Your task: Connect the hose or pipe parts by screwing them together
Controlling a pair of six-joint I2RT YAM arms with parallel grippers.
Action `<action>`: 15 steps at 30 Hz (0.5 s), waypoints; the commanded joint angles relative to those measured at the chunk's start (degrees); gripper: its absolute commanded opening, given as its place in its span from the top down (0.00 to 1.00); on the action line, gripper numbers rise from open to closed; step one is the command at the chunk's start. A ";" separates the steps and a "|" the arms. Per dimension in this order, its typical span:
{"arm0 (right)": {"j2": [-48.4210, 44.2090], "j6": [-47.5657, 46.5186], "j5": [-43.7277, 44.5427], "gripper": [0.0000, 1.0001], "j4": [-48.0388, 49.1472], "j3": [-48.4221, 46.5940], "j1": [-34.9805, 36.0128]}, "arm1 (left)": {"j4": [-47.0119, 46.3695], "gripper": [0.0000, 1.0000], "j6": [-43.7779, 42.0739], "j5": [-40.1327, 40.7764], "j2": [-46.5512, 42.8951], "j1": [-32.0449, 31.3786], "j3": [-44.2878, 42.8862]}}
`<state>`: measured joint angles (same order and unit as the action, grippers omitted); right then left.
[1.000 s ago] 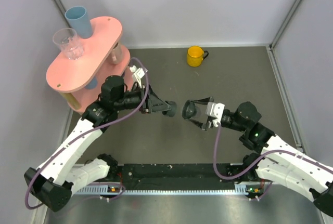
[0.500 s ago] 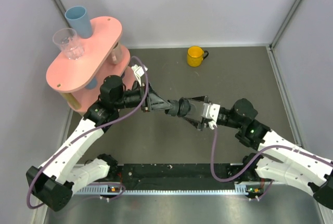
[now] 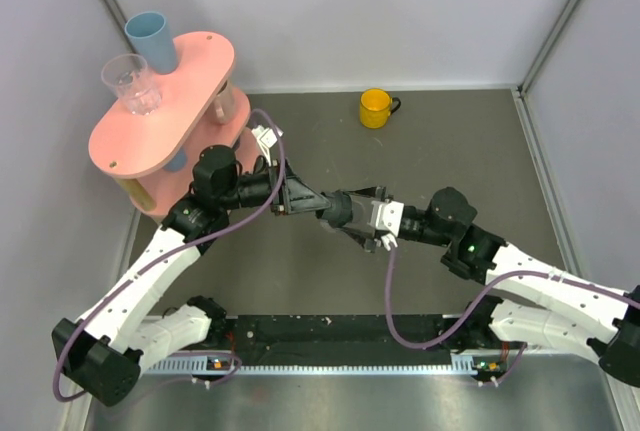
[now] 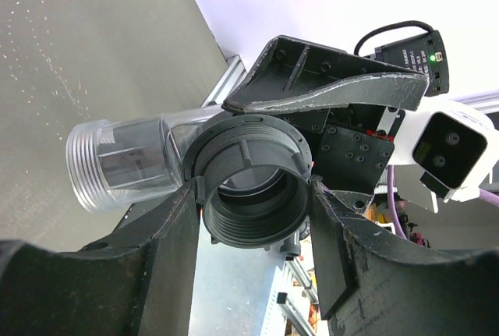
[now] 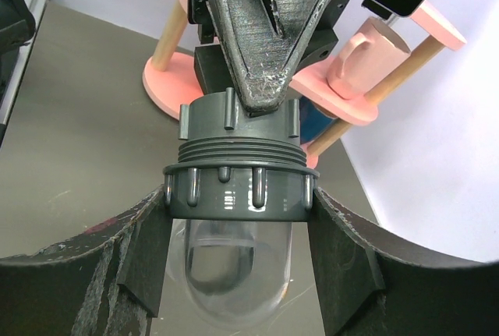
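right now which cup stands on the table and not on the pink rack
The yellow mug, alone on the dark table; the blue cup and clear glass stand atop the pink rack.

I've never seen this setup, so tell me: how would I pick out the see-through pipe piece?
Above the dark table, find where the two arms meet. The clear pipe fitting is held in the right arm's jaws. Unlike the dark grey threaded ring against it, it is see-through with a threaded stub.
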<state>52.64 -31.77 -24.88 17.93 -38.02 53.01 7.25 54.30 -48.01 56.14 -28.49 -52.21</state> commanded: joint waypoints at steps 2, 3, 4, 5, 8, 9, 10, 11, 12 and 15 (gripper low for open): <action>0.36 0.83 -1.40 0.88 6.32 -4.34 2.00 | -3.72 1.00 0.01 0.20 -0.07 -0.16 1.58; 0.36 0.92 -1.40 0.88 6.32 -4.34 1.92 | -3.64 1.00 -0.60 -0.06 0.02 -0.16 1.67; 0.36 0.92 -1.22 0.88 5.89 -4.43 2.00 | -3.38 1.00 -1.39 -0.24 0.28 -0.16 1.32; 0.36 0.92 -1.05 0.89 5.54 -4.78 1.92 | -0.94 1.00 -2.35 -0.50 0.55 -0.16 0.88; 0.44 0.83 -0.87 0.91 3.52 -5.57 1.92 | 1.80 1.00 -5.52 -1.03 1.87 -0.16 -0.26; 0.53 0.83 -0.87 0.92 2.82 -5.66 1.92 | 2.16 1.00 -5.96 -1.21 2.22 -0.16 -0.27; 0.71 0.92 -0.95 0.93 2.55 -5.84 1.92 | 2.51 1.00 -6.22 -1.12 2.39 -0.16 -0.27; 0.79 1.01 -0.87 0.93 2.28 -6.19 2.00 | 2.86 1.00 -6.40 -1.04 2.57 -0.16 -0.35; 0.80 1.01 -0.78 0.94 1.93 -6.36 1.92 | 3.64 1.00 -6.75 -0.60 3.01 -0.16 -0.35; 1.15 1.18 0.01 0.95 0.27 -7.33 1.92 | 3.83 1.00 -6.84 -0.33 3.54 -0.16 -0.44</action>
<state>53.78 -31.31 -23.11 12.45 -39.13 53.45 9.52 50.19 -48.77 58.15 -28.16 -51.44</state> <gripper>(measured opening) 0.628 0.558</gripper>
